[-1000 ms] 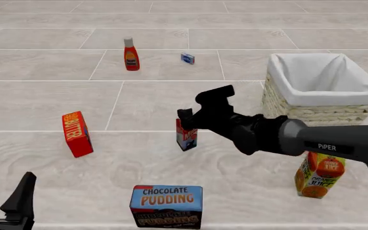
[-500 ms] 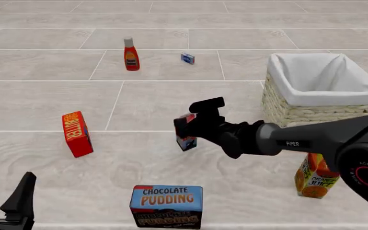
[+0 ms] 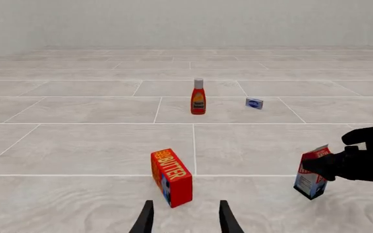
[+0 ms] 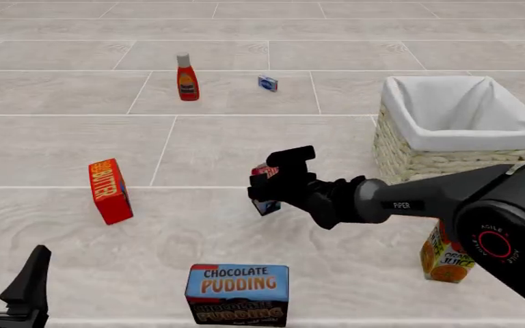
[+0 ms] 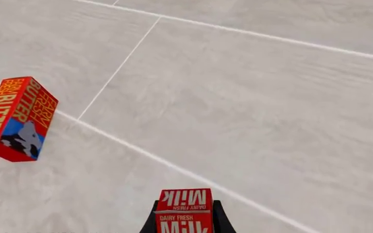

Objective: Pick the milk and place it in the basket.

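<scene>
The milk (image 4: pixel 265 204) is a small carton with a red top and dark blue lower part. It stands upright on the floor at mid-scene, left of the basket (image 4: pixel 399 156). My right gripper (image 4: pixel 264 178) is shut on the carton's upper part and hides most of it. In the right wrist view the milk (image 5: pixel 184 209) sits between the two fingers. The left wrist view shows the upright milk (image 3: pixel 310 177) held by the right gripper (image 3: pixel 332 158). My left gripper (image 4: pixel 7 287) is open and empty at the near left, and also shows in the left wrist view (image 3: pixel 185 221).
A red-orange butter box (image 4: pixel 109 191) stands to the left, also in both wrist views (image 3: pixel 171 177) (image 5: pixel 18 119). A chocolate pudding box (image 4: pixel 237 294) is near the front edge. An orange juice carton (image 4: pixel 452 256) is at the right. A ketchup bottle (image 4: pixel 186 77) and small blue box (image 4: pixel 267 83) are far back.
My right gripper has come down and closed around the milk's top. The carton has stayed upright. The left arm has not moved.
</scene>
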Controlling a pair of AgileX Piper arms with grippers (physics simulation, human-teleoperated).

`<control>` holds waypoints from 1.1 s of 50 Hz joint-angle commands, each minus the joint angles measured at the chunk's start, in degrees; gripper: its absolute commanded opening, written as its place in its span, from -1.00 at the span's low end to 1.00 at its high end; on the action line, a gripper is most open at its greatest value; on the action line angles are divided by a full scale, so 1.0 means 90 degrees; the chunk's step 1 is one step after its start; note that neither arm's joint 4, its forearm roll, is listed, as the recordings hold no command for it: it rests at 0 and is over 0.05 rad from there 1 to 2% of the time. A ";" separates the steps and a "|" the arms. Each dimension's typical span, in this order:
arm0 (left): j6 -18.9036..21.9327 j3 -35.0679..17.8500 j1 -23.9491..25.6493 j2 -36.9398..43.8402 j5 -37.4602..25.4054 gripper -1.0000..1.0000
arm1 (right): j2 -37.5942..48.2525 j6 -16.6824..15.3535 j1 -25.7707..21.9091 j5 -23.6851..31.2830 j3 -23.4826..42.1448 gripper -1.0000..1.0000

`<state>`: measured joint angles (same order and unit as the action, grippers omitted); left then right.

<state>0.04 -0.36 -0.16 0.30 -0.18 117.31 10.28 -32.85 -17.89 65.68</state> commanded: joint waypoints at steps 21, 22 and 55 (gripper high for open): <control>-0.0006 -0.0043 -0.0006 -0.0003 -0.0052 1.00 | -0.1064 -0.0374 0.0019 0.0346 -0.0187 -1.00; -0.0006 -0.0038 -0.0006 -0.0006 -0.0050 1.00 | -0.1112 -0.0383 0.0024 0.0357 -0.0202 -1.00; -0.0005 -0.0006 -0.0007 -0.0027 -0.0040 1.00 | -0.2981 -0.1047 0.0502 0.2019 0.0704 -1.00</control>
<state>0.00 -0.52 -0.21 0.07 -0.62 94.69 1.46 -30.12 -3.65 67.81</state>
